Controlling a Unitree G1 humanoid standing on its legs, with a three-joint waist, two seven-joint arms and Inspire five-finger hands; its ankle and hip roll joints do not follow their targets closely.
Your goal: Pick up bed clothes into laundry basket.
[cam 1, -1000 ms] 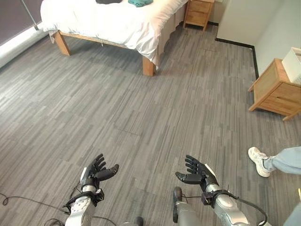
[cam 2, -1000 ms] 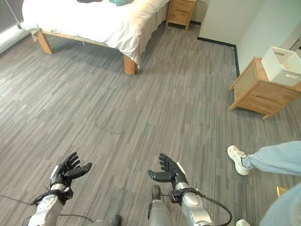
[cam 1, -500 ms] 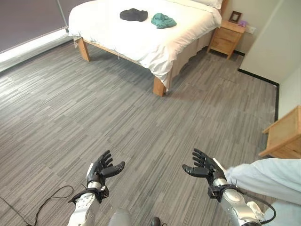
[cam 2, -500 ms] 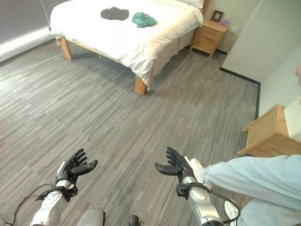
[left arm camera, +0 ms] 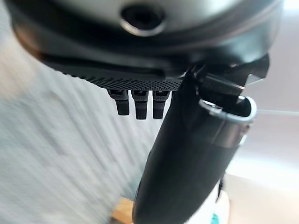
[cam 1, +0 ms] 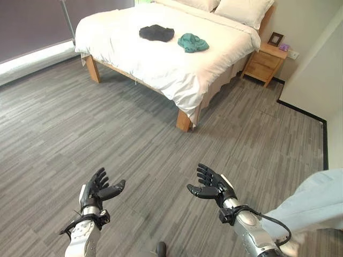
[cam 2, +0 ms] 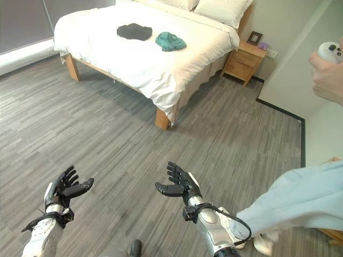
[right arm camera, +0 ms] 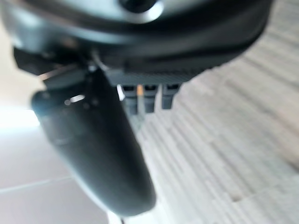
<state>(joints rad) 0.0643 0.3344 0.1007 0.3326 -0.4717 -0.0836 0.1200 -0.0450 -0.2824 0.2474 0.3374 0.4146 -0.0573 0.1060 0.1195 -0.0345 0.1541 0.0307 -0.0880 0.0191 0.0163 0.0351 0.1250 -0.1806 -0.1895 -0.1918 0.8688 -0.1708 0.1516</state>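
Hands, left and right, stay spread and empty over the floor as my view lifts, bringing the black garment and teal garment on the bed fuller into sight.

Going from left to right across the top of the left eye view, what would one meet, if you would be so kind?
Black garment → teal garment → pillows → picture frame on the wooden nightstand.
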